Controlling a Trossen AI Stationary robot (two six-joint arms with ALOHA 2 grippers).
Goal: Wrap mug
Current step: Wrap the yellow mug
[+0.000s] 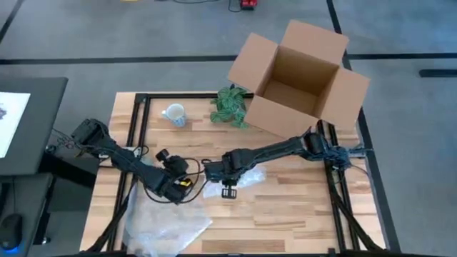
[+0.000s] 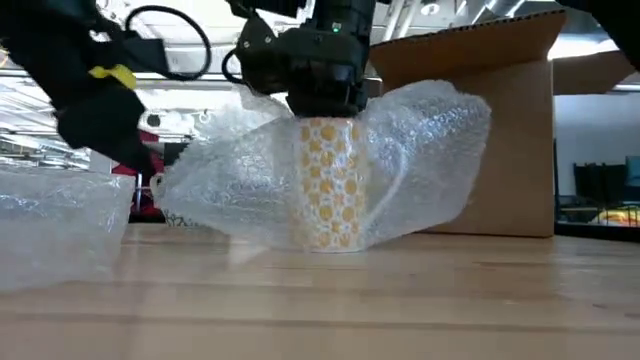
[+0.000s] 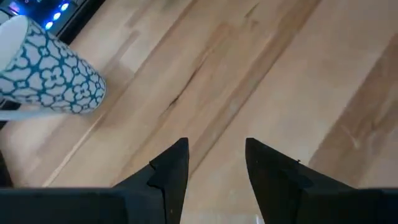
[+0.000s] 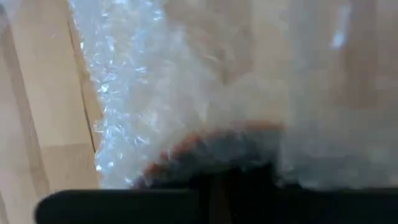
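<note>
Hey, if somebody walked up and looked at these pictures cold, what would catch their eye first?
Probably the yellow-patterned mug standing upright mid-table, half swathed in bubble wrap, with the right gripper pressing down on its top. Next, the big open cardboard box at the table's far right corner, with a green plant beside it. A second, teal-patterned mug sits apart at the far side, and the left gripper hangs open over bare wood.

The high view looks straight down on the whole table. The low view looks level across it, close to the yellow mug. Both show the cardboard box. Wrist views sit close to the tabletop.
</note>
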